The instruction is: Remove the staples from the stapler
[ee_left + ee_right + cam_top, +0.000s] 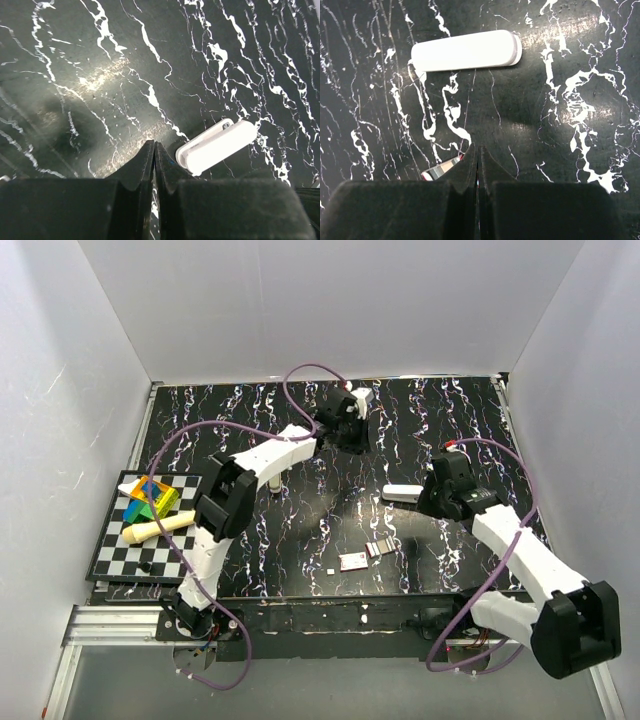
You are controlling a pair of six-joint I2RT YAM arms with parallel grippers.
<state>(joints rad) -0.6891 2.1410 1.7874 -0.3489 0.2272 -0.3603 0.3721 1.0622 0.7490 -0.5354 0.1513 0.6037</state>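
The white stapler (402, 493) lies closed on the black marbled table. It also shows in the left wrist view (217, 145) and the right wrist view (465, 50). A short silvery ribbed strip of staples (380, 548) lies on the table nearer the front, apart from the stapler. My left gripper (350, 440) is shut and empty at the far middle (154, 146). My right gripper (428, 502) is shut and empty, just right of the stapler (477, 149). A small silvery, pink-edged piece (440, 171) is half hidden beside its left finger; I cannot tell what it is.
A small flat pink-and-white box (353, 561) lies beside the staples. A checkerboard (120, 550) at the left front carries coloured blocks (150, 502) and a pale wooden stick (160, 527). White walls enclose the table on three sides.
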